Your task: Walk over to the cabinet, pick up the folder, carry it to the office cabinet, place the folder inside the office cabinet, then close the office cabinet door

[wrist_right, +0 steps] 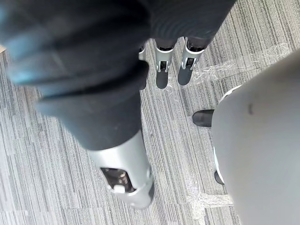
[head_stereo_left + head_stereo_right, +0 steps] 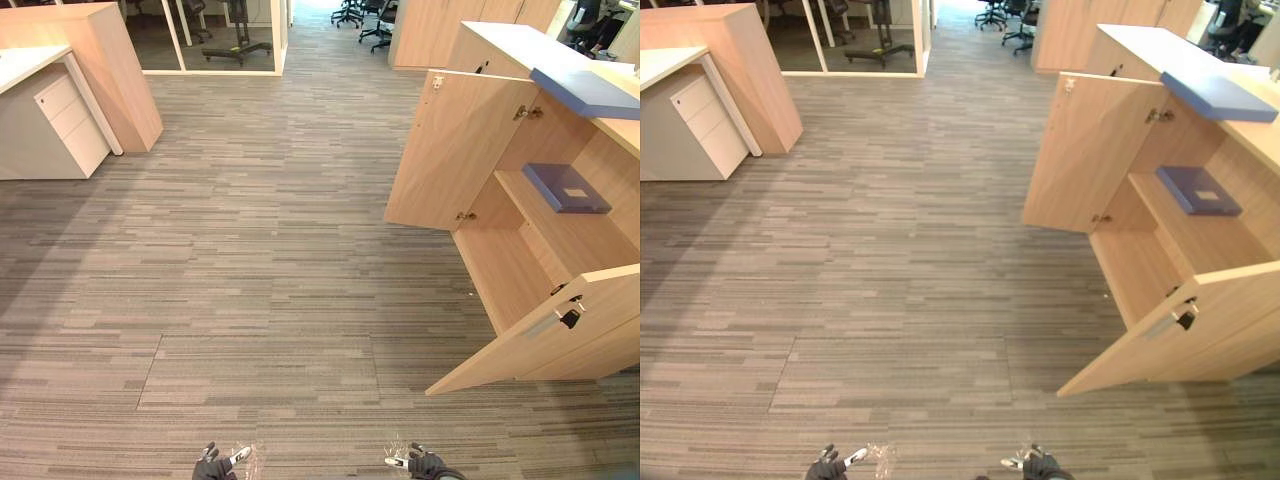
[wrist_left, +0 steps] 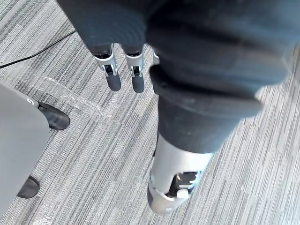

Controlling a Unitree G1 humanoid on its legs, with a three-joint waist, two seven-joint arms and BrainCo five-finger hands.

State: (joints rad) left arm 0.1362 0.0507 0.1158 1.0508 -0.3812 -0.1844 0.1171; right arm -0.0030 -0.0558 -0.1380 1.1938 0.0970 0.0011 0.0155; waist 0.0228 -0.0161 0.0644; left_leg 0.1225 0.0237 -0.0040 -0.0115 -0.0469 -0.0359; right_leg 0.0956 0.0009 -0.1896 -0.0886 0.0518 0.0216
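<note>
- A wide stretch of carpet floor (image 2: 260, 280) lies open ahead. A white drawer unit (image 2: 65, 120) and a wooden desk end (image 2: 110, 70) stand at its far left, and office chairs (image 2: 365, 20) stand far beyond.
- The office cabinet (image 2: 500, 250) stands on the right. Its far door (image 2: 450, 150) and near door (image 2: 540, 335) both swing out over the carpet.
- The left hand (image 2: 212, 465) and right hand (image 2: 425, 465) hang low, well apart from the cabinet. The left hand's fingers (image 3: 137, 79) and the right hand's fingers (image 1: 161, 77) are straight and hold nothing.
- The blue folder (image 2: 566, 187) lies flat on the cabinet's shelf (image 2: 580, 235), far ahead and to the right of both hands.
- A second flat blue thing (image 2: 585, 92) lies on the cabinet's top, overhanging its edge.
</note>
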